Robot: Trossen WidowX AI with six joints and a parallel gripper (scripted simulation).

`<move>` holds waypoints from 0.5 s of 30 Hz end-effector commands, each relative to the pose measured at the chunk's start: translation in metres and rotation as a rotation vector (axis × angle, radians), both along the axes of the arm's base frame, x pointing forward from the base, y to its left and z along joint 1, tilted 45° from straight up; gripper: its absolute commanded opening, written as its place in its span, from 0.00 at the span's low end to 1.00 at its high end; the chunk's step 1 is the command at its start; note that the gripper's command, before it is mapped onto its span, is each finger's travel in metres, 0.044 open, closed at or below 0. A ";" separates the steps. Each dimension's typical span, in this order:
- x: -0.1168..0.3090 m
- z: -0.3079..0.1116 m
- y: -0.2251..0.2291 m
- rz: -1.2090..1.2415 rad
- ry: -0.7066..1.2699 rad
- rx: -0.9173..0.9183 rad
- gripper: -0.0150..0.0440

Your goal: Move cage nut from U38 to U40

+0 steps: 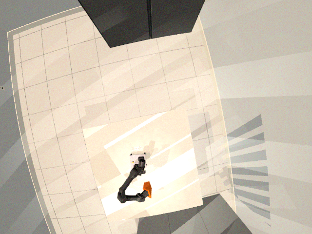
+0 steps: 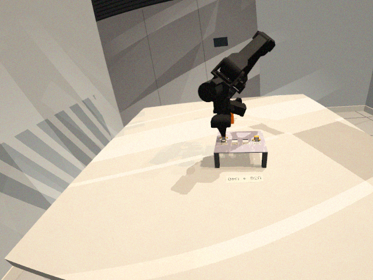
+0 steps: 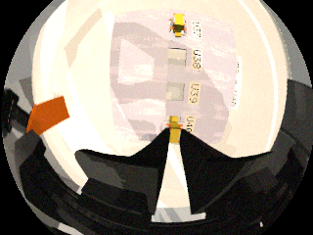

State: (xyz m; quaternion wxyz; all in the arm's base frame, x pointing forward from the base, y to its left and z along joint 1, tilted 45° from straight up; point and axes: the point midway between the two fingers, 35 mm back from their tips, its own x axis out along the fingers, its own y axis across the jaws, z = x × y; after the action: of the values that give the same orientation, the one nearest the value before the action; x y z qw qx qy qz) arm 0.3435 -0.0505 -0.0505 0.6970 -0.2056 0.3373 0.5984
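Note:
My gripper (image 3: 174, 131) (image 2: 223, 137) is shut on a yellow cage nut (image 3: 174, 133) (image 2: 223, 140) at rail hole U40, at the near end of the row in the wrist view. The nut is low at the hole; its spring wings under the plate are hidden, so I cannot tell whether it is clipped in. The other nut (image 3: 178, 24) (image 2: 256, 138) sits at U37. Holes U38 (image 3: 177, 57) and U39 (image 3: 175, 91) are empty. The pale rail plate (image 3: 139, 105) (image 2: 240, 149) stands on dark legs.
A printed label (image 2: 244, 178) lies on the table in front of the rail. An orange block (image 1: 147, 187) (image 3: 51, 114) stands near the arm's base. A dark cabinet (image 1: 130, 22) stands beyond the table.

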 end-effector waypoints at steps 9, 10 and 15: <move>0.001 0.000 -0.001 0.005 0.001 -0.002 0.30; 0.001 0.000 -0.001 0.005 0.001 -0.003 0.30; 0.001 -0.001 -0.001 0.004 0.000 -0.003 0.30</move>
State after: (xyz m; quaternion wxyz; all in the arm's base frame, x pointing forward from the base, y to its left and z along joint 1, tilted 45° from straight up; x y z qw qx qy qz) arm 0.3450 -0.0511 -0.0508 0.6967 -0.2056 0.3372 0.5988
